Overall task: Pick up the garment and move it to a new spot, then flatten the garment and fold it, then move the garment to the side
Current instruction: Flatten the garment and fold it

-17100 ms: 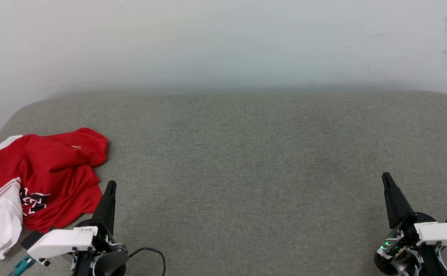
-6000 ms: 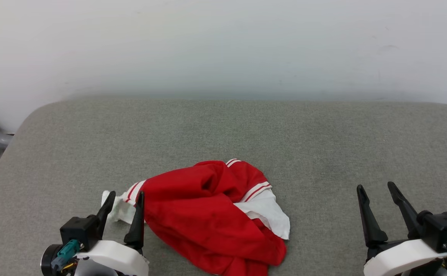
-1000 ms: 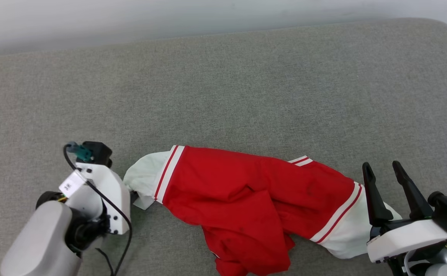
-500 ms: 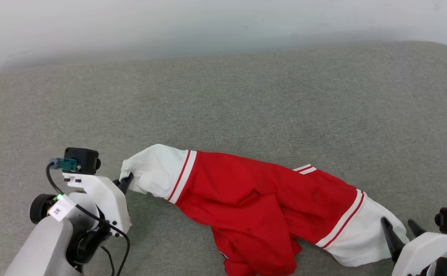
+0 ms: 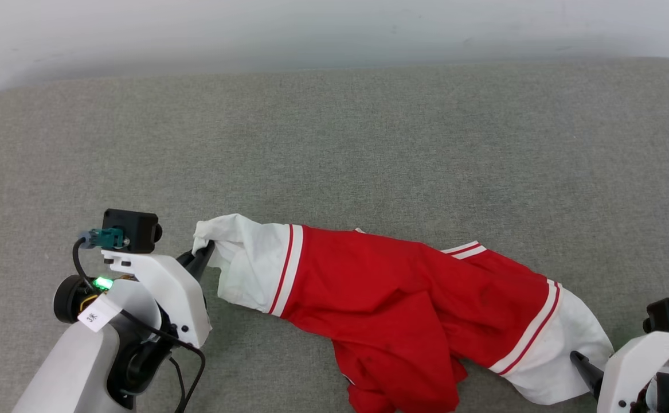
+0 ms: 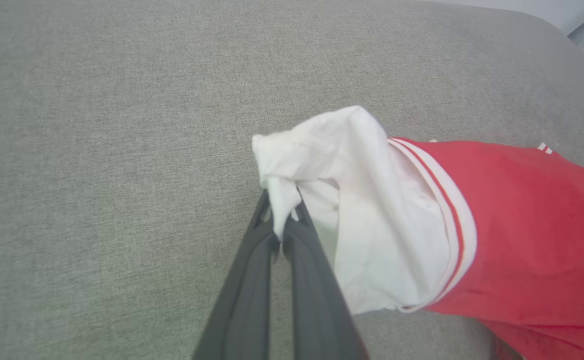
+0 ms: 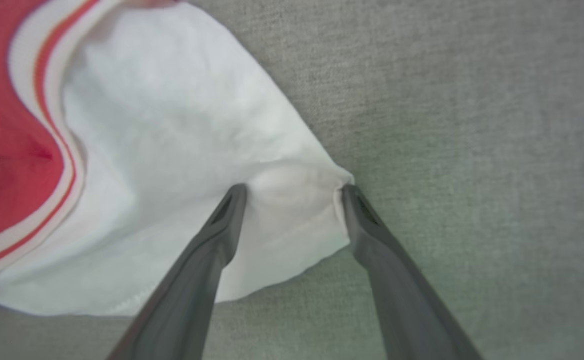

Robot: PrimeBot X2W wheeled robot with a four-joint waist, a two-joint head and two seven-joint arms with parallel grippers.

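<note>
The red garment [image 5: 403, 292] lies stretched left to right across the grey cushion, its number and lettering hidden. My left gripper [image 5: 203, 254] is shut on the tip of the white left sleeve [image 6: 322, 165] and holds it a little off the cushion; in the left wrist view the left gripper [image 6: 282, 227] pinches a fold of white cloth. My right gripper [image 7: 292, 192] stands open with the corner of the white right sleeve [image 7: 181, 150] between its fingers. In the head view one dark right fingertip [image 5: 579, 362] shows by that right sleeve [image 5: 563, 350].
The grey fabric cushion [image 5: 368, 143] spreads wide behind the garment up to a pale wall [image 5: 311, 28]. Bunched red cloth [image 5: 391, 373] hangs toward the near edge at lower centre.
The left gripper has lifted the white sleeve up and slightly right. The right gripper has sunk lower at the right sleeve's corner. The camera has shifted a little.
</note>
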